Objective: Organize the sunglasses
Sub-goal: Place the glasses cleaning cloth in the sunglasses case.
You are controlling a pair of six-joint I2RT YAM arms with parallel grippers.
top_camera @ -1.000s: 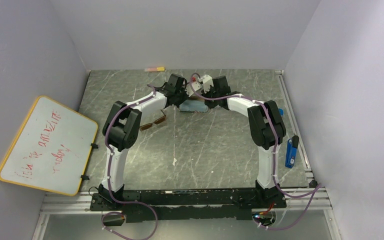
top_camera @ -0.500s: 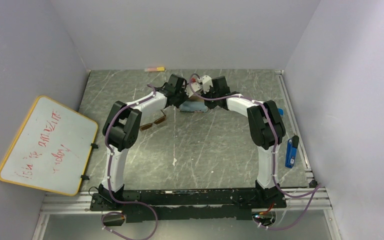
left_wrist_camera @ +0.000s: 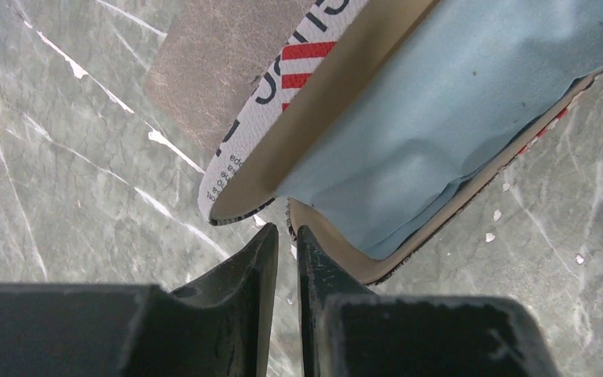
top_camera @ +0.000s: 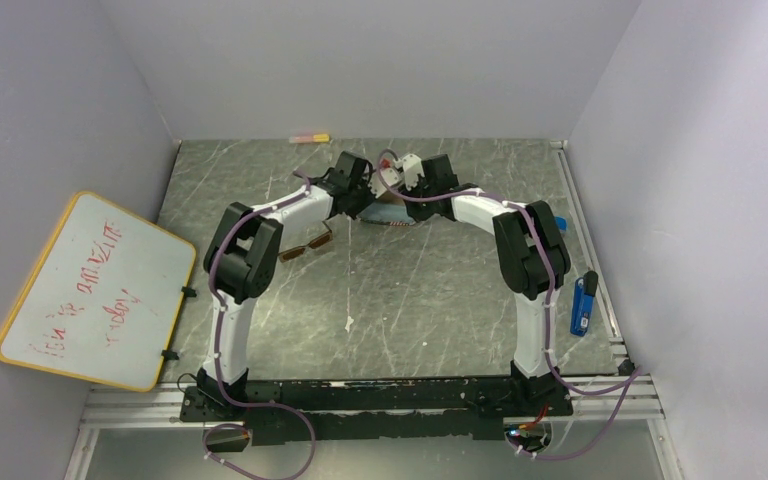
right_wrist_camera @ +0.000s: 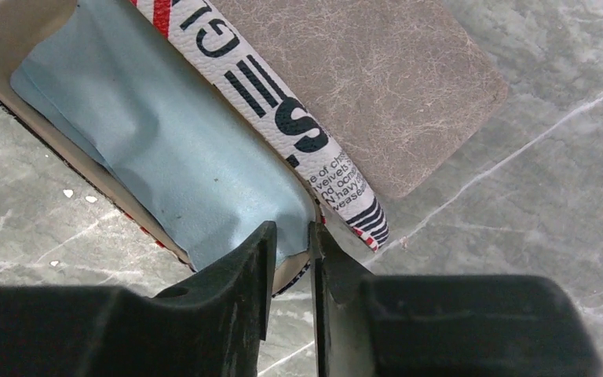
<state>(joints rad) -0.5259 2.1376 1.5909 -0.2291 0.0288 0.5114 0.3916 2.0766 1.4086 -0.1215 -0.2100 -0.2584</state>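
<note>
Grey-green marbled table [top_camera: 430,300]: carries both arms, which reach to its far middle and meet at one case.
Printed case [left_wrist_camera: 263,110]: lies open between the two grippers. It has a white outer skin with black lettering and red stripes and a beige lining. A grey-brown flap [right_wrist_camera: 377,86] is spread flat on the table beside it.
Light-blue cloth [left_wrist_camera: 447,118]: lies creased inside the case, covering most of the lining.
Left gripper [left_wrist_camera: 286,233]: points at one end of the case. Jaws are narrow, a thin slit with bare table showing through and nothing between them. The tips stand just short of the end rim; contact cannot be told.
Right gripper [right_wrist_camera: 290,232]: is at the opposite end. Jaws are narrow and straddle the end rim, one finger over the cloth and one outside the wall. The gap looks wider than the rim, so no clamp is seen.
Sunglasses [top_camera: 308,245]: thin frame with amber lenses. They lie on the table left of the case, just beside the left forearm and apart from both grippers. They are too small to tell whether folded.
Whiteboard [top_camera: 95,290]: yellow-edged with red writing, leaning off the table's left side.
Blue object [top_camera: 580,305]: sits at the right edge near the right arm; its kind cannot be told.
Pink-and-yellow item [top_camera: 310,138]: lies at the far edge by the back wall.
</note>
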